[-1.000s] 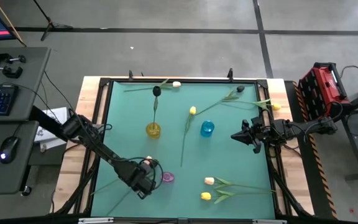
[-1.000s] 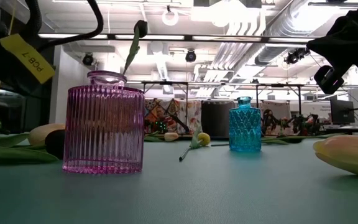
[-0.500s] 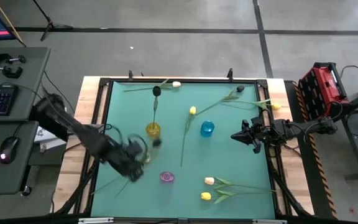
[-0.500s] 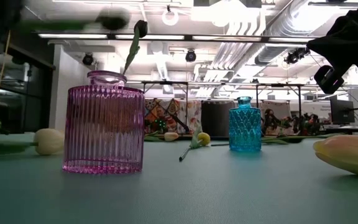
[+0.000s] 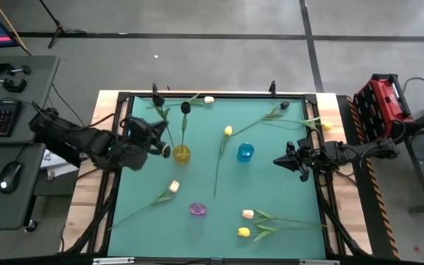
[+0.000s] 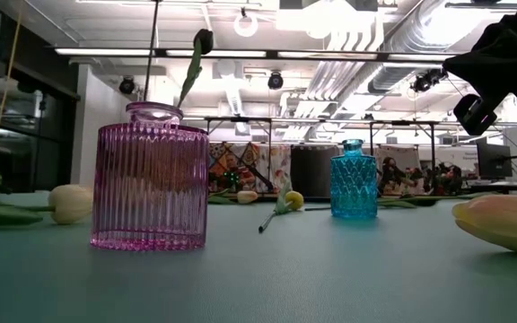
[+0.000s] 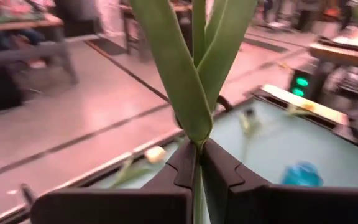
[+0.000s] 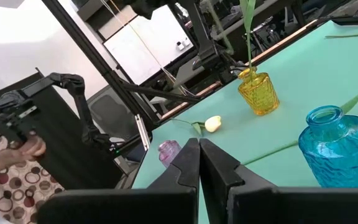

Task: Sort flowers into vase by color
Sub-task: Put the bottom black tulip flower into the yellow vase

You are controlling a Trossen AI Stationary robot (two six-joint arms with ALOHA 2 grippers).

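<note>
My left gripper (image 5: 157, 141) is off the table beside the yellow vase (image 5: 181, 154) and is shut on a black tulip (image 5: 157, 99); its leaves (image 7: 194, 68) fill the left wrist view. Another black tulip (image 5: 185, 108) stands in the yellow vase. The purple vase (image 5: 197, 210) and the blue vase (image 5: 246, 152) stand empty. A cream tulip (image 5: 174, 186) lies flat near the purple vase. Other tulips lie on the mat: yellow (image 5: 228, 130), black (image 5: 284, 105), and a cream and yellow pair (image 5: 246, 223). My right gripper (image 5: 282, 160) waits shut by the right edge. My left gripper pinches the black tulip's green stem (image 7: 197, 163) between its two fingers, just below where the leaves fork. The stem runs on past the fingertips, with the leaves and head beyond them. The flower is lifted clear of the table.
A cream tulip (image 5: 209, 99) lies at the far edge and a yellow one (image 5: 327, 126) at the right edge. A black frame (image 5: 124, 158) borders the green mat. Open mat lies between the three vases. In the right wrist view a person's hand (image 8: 27, 148) shows beyond the table.
My left gripper has risen from the near edge by the purple vase and swung toward the far-left, ending beside the yellow vase. The black tulip has gone with it, lifted off the mat. The cream tulip has stayed on the table.
</note>
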